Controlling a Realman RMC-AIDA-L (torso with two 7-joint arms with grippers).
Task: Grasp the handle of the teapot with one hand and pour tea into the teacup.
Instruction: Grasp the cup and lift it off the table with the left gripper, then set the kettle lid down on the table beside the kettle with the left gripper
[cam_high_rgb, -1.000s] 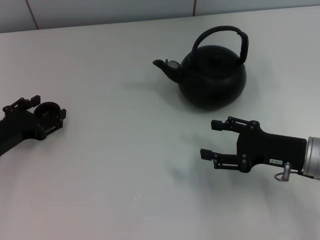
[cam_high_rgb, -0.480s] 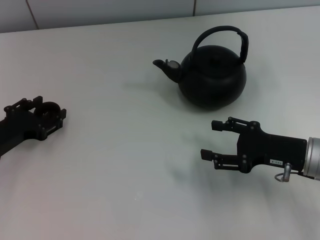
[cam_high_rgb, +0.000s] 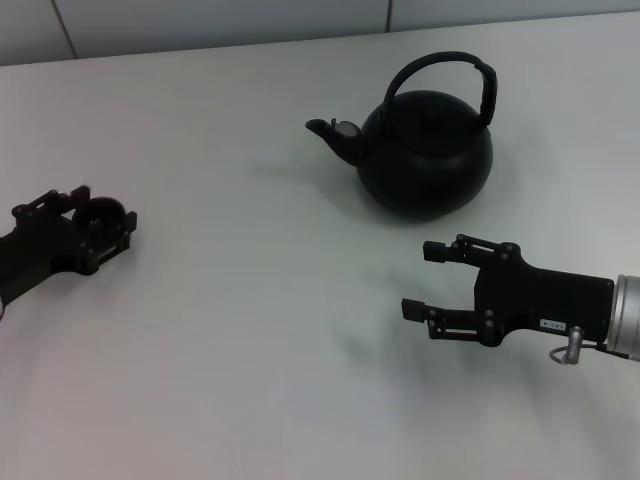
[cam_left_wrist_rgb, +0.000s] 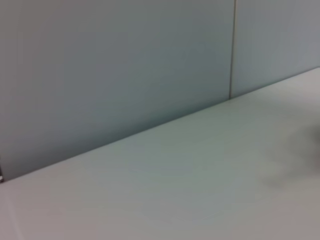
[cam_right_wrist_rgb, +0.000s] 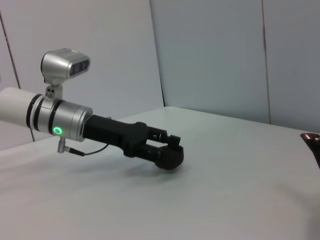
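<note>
The matte-black teapot (cam_high_rgb: 425, 155) stands at the back right of the table, its spout (cam_high_rgb: 325, 130) pointing left and its arched handle (cam_high_rgb: 440, 65) upright over the lid. My right gripper (cam_high_rgb: 421, 279) is open and empty, in front of the teapot and apart from it. My left gripper (cam_high_rgb: 85, 225) is at the far left, shut on the small dark teacup (cam_high_rgb: 103, 211), low over the table. The right wrist view also shows the left gripper (cam_right_wrist_rgb: 172, 150) around the teacup (cam_right_wrist_rgb: 169, 157).
The white table (cam_high_rgb: 230, 330) runs back to a pale panelled wall (cam_high_rgb: 200, 20). The left wrist view shows only the table (cam_left_wrist_rgb: 200, 190) and the wall (cam_left_wrist_rgb: 125, 65). Nothing else stands between the teacup and the teapot.
My left gripper has shifted slightly away and to the right with the teacup in it. The right arm and the teapot have not moved.
</note>
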